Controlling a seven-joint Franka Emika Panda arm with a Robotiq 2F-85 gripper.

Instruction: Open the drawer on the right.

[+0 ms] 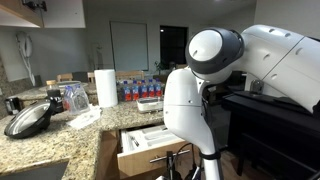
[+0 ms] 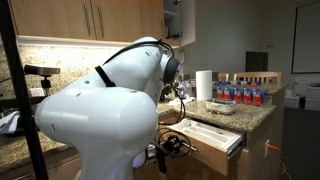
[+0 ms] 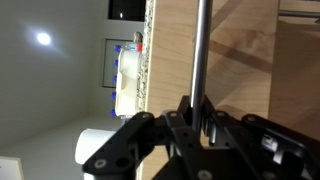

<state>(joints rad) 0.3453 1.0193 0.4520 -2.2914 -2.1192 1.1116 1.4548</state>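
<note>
The drawer (image 1: pixel 146 140) stands pulled out from under the granite counter, showing its white divided tray and tan wood front in both exterior views (image 2: pixel 212 136). In the wrist view its long silver bar handle (image 3: pixel 200 45) runs up the picture against the tan front. My gripper (image 3: pixel 198 112) is at the handle with a finger on each side of the bar, shut on it. In both exterior views the robot's white body hides most of the gripper; only dark parts show by the drawer front (image 1: pixel 178 158) (image 2: pixel 168 150).
A paper towel roll (image 1: pixel 106 87) (image 2: pixel 204 84), a pack of water bottles (image 1: pixel 138 88) (image 2: pixel 240 93) and a white dish (image 1: pixel 150 103) stand on the granite counter (image 1: pixel 60 140). A black pan (image 1: pixel 30 120) lies nearer. Wood cabinets (image 2: pixel 90 20) hang above.
</note>
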